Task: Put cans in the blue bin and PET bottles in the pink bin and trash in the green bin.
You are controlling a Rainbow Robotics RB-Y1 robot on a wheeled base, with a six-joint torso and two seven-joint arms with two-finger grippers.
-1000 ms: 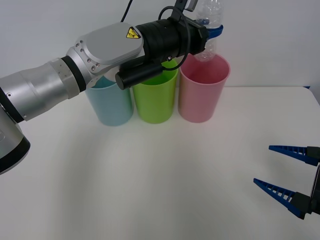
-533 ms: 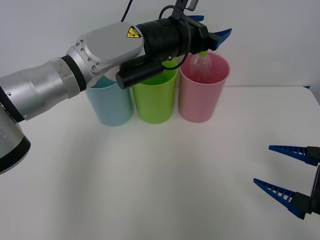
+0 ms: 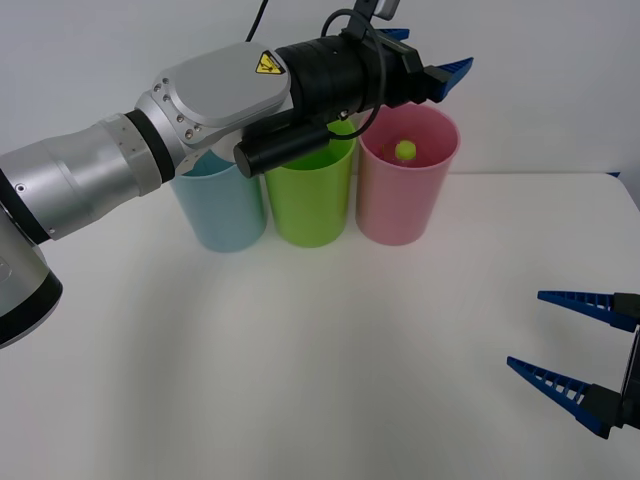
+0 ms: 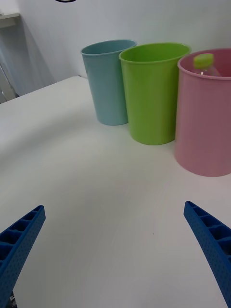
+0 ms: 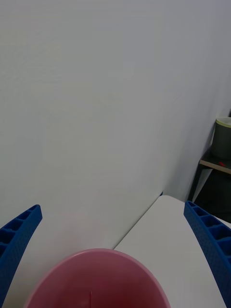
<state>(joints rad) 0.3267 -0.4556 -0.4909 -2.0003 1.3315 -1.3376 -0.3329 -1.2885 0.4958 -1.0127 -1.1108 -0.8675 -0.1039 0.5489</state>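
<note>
PET bottle [image 3: 405, 151] inside pink bin [image 3: 405, 205] (upright).

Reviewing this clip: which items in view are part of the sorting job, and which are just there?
Part of the job:
- blue bin
- green bin
- pink bin
- PET bottle, standing inside the pink bin
- left hand, open above the pink bin
- right hand, open, idle over the table

Just there:
- white table
- dark shelf by the wall
</note>
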